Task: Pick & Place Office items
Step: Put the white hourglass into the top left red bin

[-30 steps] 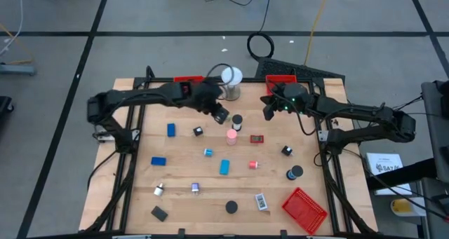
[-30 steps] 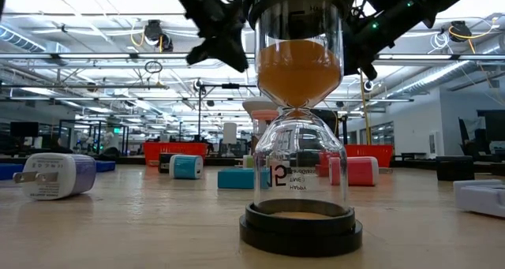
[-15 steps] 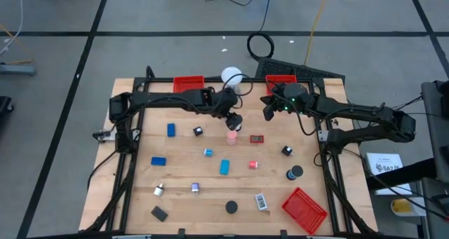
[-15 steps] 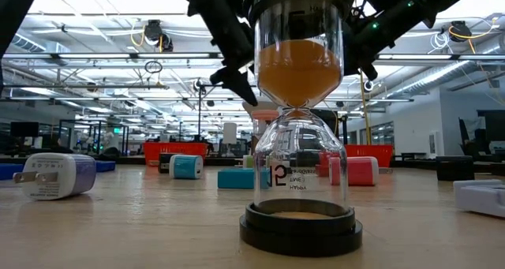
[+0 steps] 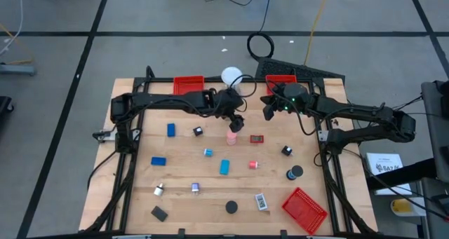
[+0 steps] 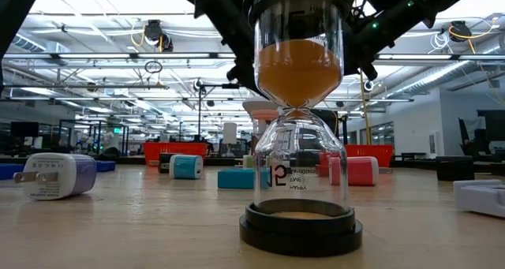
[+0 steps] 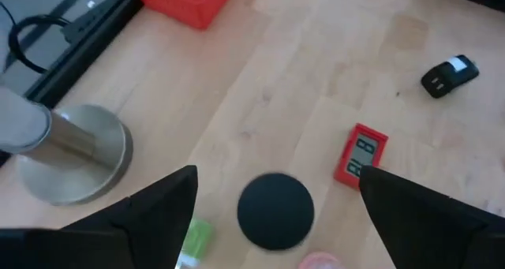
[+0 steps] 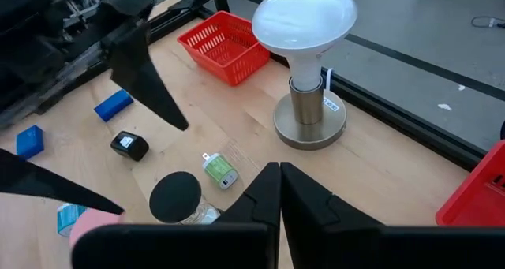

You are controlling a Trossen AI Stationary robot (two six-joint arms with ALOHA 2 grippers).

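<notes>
Small office items lie scattered on the wooden table (image 5: 140,197). My left gripper (image 5: 237,122) is open, its fingers spread on either side of and above a black round cap (image 7: 276,210) that stands beside a pink item (image 5: 231,135); it touches nothing. The right wrist view shows the cap (image 8: 175,196) below my left gripper's fingers (image 8: 146,72). My right gripper (image 5: 267,113) is shut and empty, hovering right of the cap. A red clock (image 7: 360,155) lies close by. An hourglass (image 6: 300,143) stands nearest the low camera.
A white globe on a metal base (image 5: 231,76) stands at the far edge between two red trays (image 5: 188,81) (image 5: 280,79). A third red tray (image 5: 304,209) sits near right. Blue blocks (image 5: 170,130), a white charger (image 6: 55,176) and black pieces (image 5: 159,213) lie about.
My left gripper has gone toward the table's right edge and a little down, from left of the black cap to over it, opening. My right arm has kept still.
</notes>
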